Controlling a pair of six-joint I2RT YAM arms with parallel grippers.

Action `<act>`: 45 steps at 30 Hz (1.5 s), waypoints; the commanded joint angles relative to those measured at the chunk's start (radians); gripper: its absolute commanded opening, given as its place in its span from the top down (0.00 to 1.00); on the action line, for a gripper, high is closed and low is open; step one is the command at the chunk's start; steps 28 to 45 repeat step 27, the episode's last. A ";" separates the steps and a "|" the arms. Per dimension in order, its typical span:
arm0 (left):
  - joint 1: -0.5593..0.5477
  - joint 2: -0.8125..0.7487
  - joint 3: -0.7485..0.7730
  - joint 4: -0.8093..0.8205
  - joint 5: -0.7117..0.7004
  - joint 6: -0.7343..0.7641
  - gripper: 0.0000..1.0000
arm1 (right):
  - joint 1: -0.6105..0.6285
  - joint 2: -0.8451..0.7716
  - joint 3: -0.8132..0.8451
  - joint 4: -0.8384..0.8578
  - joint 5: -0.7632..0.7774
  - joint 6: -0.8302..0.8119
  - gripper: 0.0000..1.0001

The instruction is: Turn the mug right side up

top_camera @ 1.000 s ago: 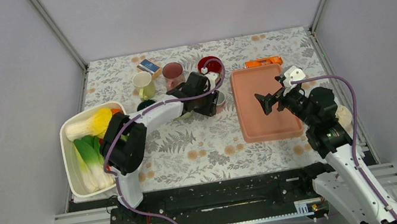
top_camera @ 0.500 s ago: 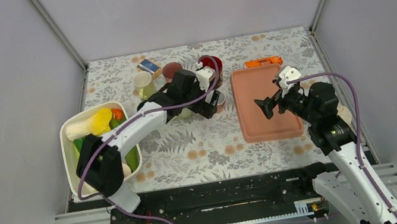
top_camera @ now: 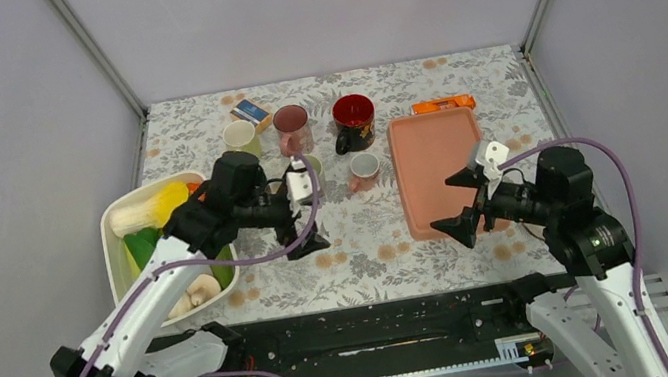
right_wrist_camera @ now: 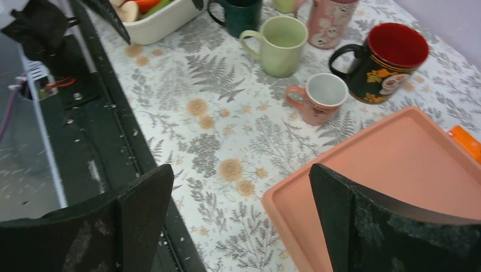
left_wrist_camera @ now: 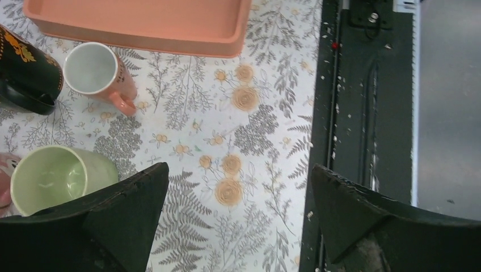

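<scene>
The small pink mug (top_camera: 364, 166) stands upright, mouth up, on the floral cloth just left of the salmon tray (top_camera: 437, 223). The left wrist view shows its white inside (left_wrist_camera: 89, 68) and the right wrist view shows the same mug (right_wrist_camera: 323, 95). My left gripper (top_camera: 310, 204) is open and empty, pulled back to the near left of the mug and well apart from it (left_wrist_camera: 238, 170). My right gripper (top_camera: 454, 203) is open and empty too, over the tray's near left corner (right_wrist_camera: 241, 170).
A black mug with a red inside (top_camera: 353, 117), a tall pink mug (top_camera: 291, 126) and a cream mug (top_camera: 241, 138) stand behind. A light green mug (right_wrist_camera: 281, 42) and a dark green mug (right_wrist_camera: 241, 14) are upright near the white vegetable basket (top_camera: 119, 283). An orange packet (top_camera: 443, 104) lies at the back.
My left gripper opened, let go of the small pink mug, and drew back toward the near left. The right arm swung nearer, to the tray's front corner.
</scene>
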 commanded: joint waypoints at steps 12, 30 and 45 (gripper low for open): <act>0.302 -0.500 -0.128 -0.366 0.306 0.262 0.01 | 0.013 -0.132 0.121 -0.232 -0.170 -0.021 0.01; 0.322 -0.629 -0.223 -0.446 0.326 0.378 0.01 | 0.018 -0.184 0.144 -0.584 -0.427 -0.413 0.01; 0.322 -0.629 -0.223 -0.446 0.326 0.378 0.01 | 0.018 -0.184 0.144 -0.584 -0.427 -0.413 0.01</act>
